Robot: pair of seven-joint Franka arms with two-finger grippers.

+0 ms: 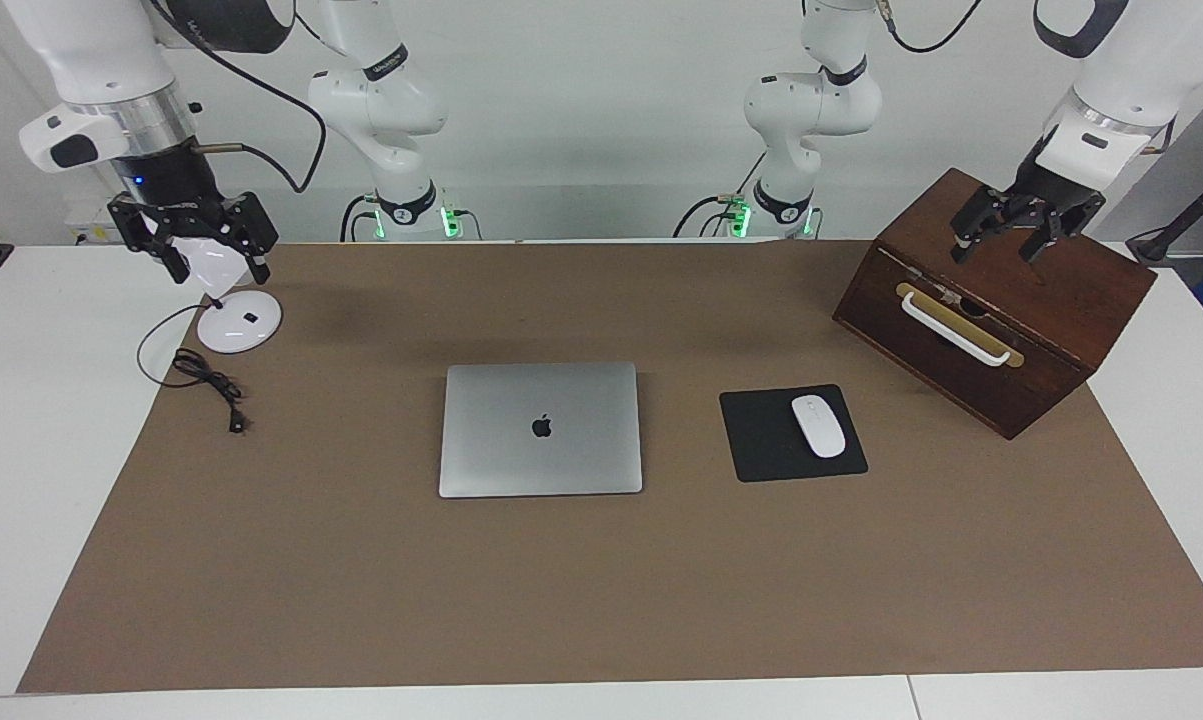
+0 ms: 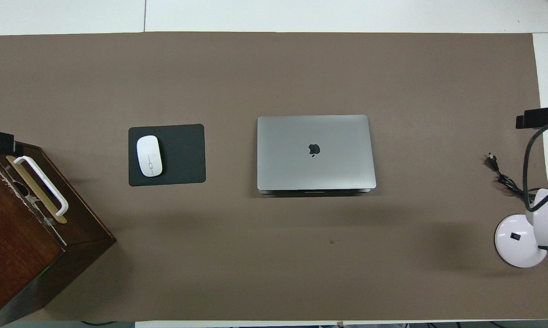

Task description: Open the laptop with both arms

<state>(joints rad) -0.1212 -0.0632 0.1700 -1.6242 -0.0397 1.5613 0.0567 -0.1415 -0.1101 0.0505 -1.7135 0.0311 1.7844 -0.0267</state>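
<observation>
The slightly open laptop [image 1: 541,430] lies flat mid-desk, reachable by both arms, while the left claw [image 1: 1006,240] and right claw [image 1: 204,250] hang open, empty.

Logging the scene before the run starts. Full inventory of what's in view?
laptop: 1, silver-grey with black apple logo, lid slightly open, flat at mid-table
mouse pad: 1, black, beside the laptop toward the left arm's end
mouse: 1, white, on the mouse pad
wooden box: 1, dark brown with a white handle, at the left arm's end, nearer the robots than the mouse pad
desk lamp: 1, white, round base, at the right arm's end
lamp cord: 1, black, coiled beside the lamp base
table mat: 1, brown, covers the white table
left gripper: 1, black, open, over the wooden box, waiting
right gripper: 1, black, open, over the desk lamp, waiting
</observation>
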